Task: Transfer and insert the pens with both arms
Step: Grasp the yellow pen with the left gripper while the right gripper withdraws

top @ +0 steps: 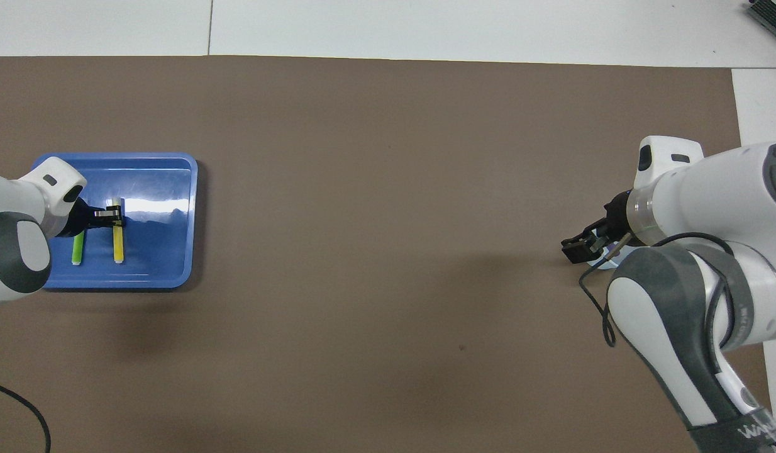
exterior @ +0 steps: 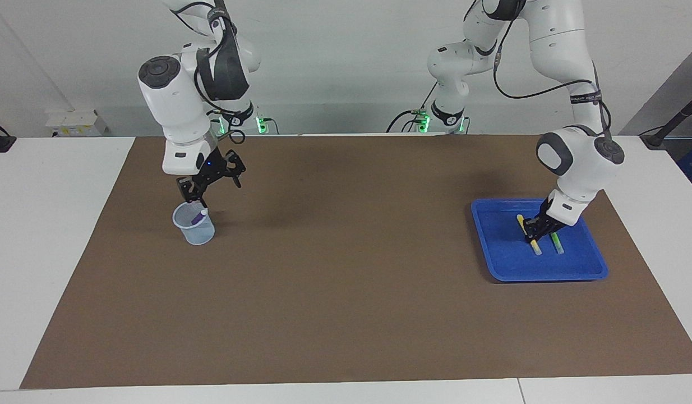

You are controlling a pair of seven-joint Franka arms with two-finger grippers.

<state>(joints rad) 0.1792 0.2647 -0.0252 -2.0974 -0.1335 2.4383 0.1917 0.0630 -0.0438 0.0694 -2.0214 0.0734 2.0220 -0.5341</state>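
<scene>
Two pens lying side by side in the blue tray [exterior: 581, 269] near the desk edge at the left arm's end: yellow pen [exterior: 529, 234] clamped in the left gripper's [exterior: 534, 231] closed jaws, green pen [exterior: 557, 244] free beside it. Purple pen [exterior: 198, 216] leaning inside the clear cup [exterior: 195, 231] toward the right arm's end. Right gripper [exterior: 190, 197] poised over the cup, jaws spread wide, holding nothing.

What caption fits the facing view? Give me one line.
Left gripper shut on the yellow pen in the blue tray; right gripper open above the cup.
</scene>
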